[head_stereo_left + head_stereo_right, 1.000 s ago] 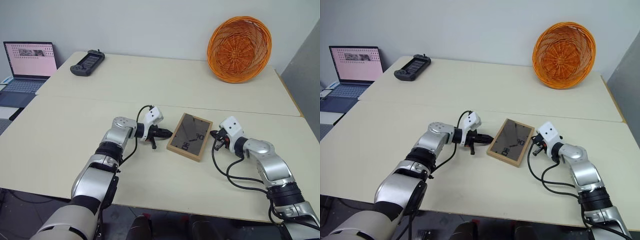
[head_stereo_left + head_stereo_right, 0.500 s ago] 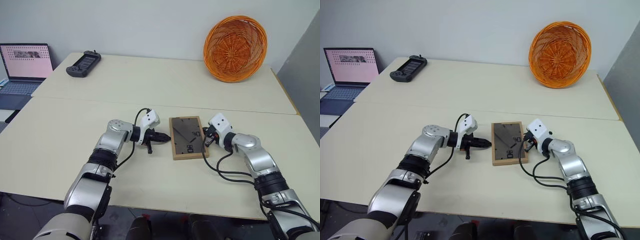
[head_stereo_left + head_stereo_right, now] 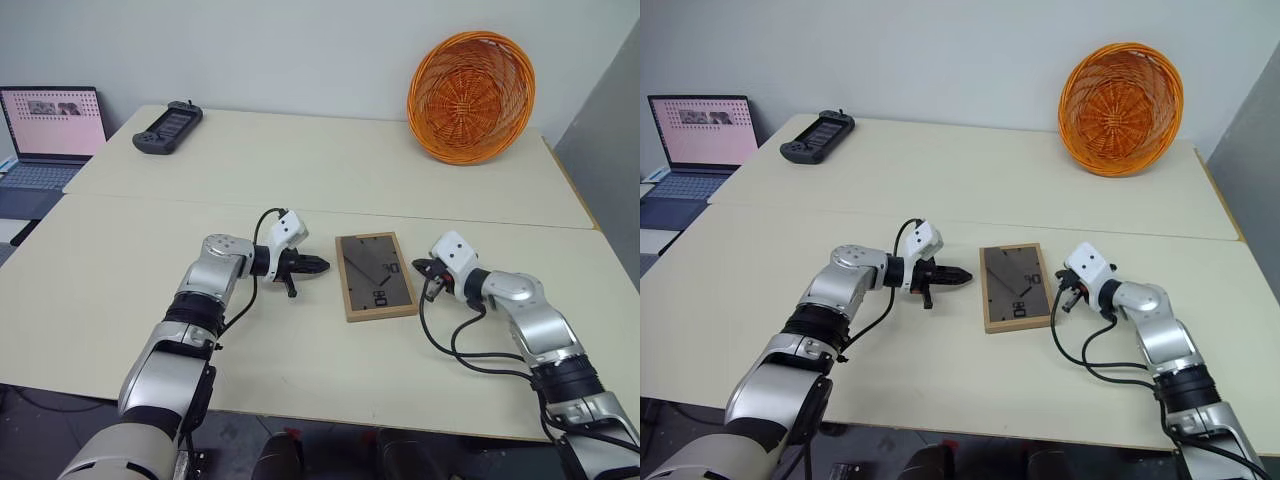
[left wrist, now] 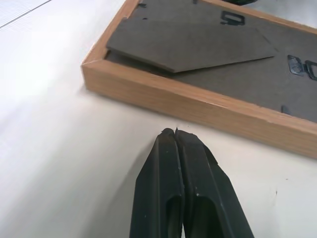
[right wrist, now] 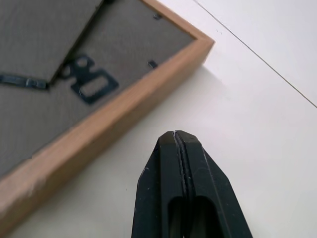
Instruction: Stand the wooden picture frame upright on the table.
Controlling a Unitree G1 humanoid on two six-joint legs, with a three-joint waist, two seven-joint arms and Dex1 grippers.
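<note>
Two black-fingered grippers are seen pressed together, empty: the left gripper just left of the small light-wood picture frame, the right gripper just right of it. Face down on the pale cream table, the frame is laid flat.

Left gripper and right gripper point inward, jaws closed
</note>
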